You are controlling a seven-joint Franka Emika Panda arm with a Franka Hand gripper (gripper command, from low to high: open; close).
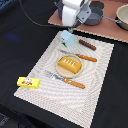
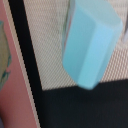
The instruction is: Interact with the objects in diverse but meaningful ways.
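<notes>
While gripper (image 1: 68,31) hangs above light-blue carton (image 1: 67,36) on placemat (image 1: 95,70), yellow packet's (image 1: 28,82) marks unreadable

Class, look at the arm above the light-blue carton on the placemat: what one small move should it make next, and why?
Probably a short, straight descent onto the carton. In the exterior view the gripper hangs just above it at the placemat's far edge, and the wrist view shows the carton in the upper part of the frame, right of centre, close below. Whether the jaws are open cannot be told, so they should be checked first.
</notes>
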